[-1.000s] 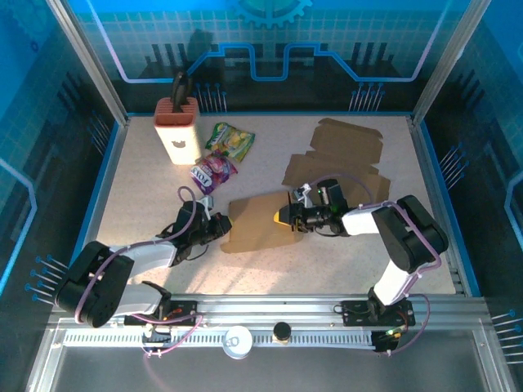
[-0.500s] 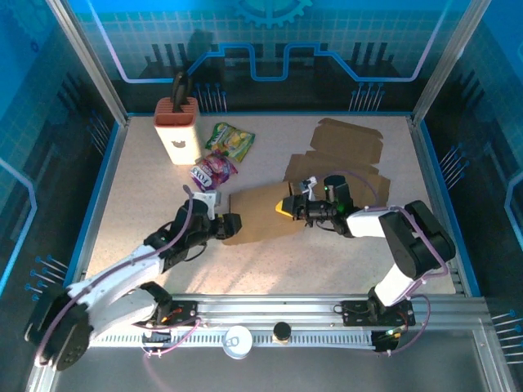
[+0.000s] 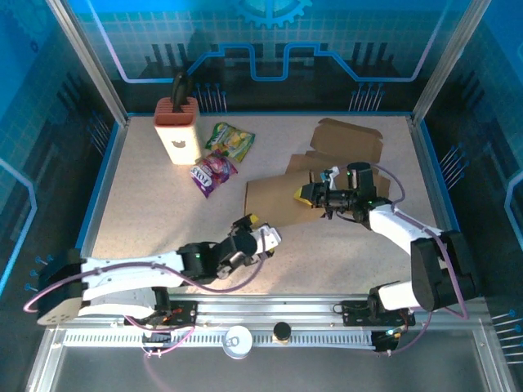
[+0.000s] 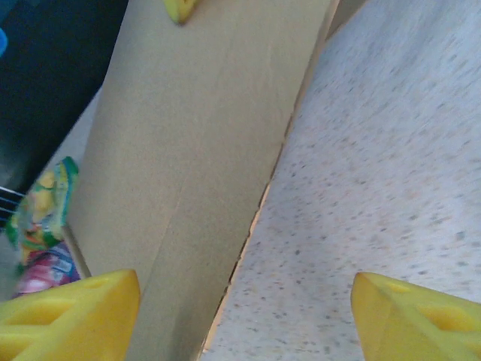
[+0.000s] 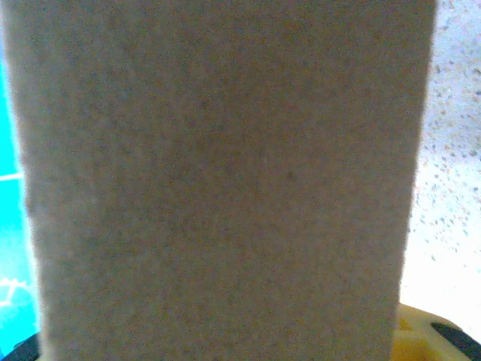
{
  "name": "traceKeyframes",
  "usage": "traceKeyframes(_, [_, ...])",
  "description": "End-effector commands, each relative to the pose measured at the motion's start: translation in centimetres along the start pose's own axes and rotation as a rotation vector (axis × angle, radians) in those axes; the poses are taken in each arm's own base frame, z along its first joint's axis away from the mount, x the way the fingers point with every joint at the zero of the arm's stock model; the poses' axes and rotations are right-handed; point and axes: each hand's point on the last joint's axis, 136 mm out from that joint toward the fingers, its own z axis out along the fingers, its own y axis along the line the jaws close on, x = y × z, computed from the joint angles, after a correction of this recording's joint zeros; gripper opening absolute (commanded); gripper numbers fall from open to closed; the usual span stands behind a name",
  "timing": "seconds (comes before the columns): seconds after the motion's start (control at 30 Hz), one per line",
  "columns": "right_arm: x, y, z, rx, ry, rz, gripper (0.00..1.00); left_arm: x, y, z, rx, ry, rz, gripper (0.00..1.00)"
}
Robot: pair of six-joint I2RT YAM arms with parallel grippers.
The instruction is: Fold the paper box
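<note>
1. Okay, the paper box is a flat, unfolded brown sheet, mid-table toward the right; cannot tell if it is lifted
2. At its right edge the right gripper pinches the sheet; in the right wrist view the cardboard is close against the lens, with a yellow pad at bottom right
3. Just off the sheet's near-left corner, the left gripper is spread wide, with nothing between its yellow fingers, well above the speckled table
4. More flat cardboard lies behind the sheet, far right
5. A red-and-white holder and two snack packets sit far left, well apart from the sheet
</note>
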Motion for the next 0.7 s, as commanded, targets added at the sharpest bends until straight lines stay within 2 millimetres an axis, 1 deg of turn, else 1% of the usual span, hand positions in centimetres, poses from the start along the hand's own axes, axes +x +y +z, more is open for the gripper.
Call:
traceKeyframes(0.0, [1.1, -0.3, -1.1, 0.023, 0.049, 0.065, 0.32, -2.7, 3.3, 0.3, -0.205, -0.027, 0.145, 0.82])
traceKeyframes(0.1, [1.0, -0.1, -1.6, 0.017, 0.045, 0.080, 0.32, -2.9, 3.6, 1.1, -0.263, -0.025, 0.191, 0.83])
traceKeyframes(0.2, [1.0, -0.2, -1.8, 0.015, 0.051, 0.101, 0.32, -2.7, 2.7, 2.0, -0.246, -0.015, 0.229, 0.83])
traceKeyframes(0.37, [1.2, -0.3, -1.8, 0.000, 0.070, 0.151, 0.31, -2.1, 1.8, 3.4, -0.259, -0.003, 0.277, 0.83])
traceKeyframes(0.5, [1.4, -0.3, -1.9, -0.010, 0.082, 0.176, 0.31, -2.5, 2.4, 3.8, -0.313, -0.020, 0.289, 0.82])
traceKeyframes(0.57, [1.6, -0.3, -1.9, -0.011, 0.089, 0.190, 0.31, -2.7, 2.4, 3.9, -0.313, -0.026, 0.287, 0.80])
traceKeyframes(0.67, [1.8, -0.5, -2.0, -0.013, 0.097, 0.204, 0.31, -2.8, 2.1, 4.4, -0.307, -0.026, 0.290, 0.74])
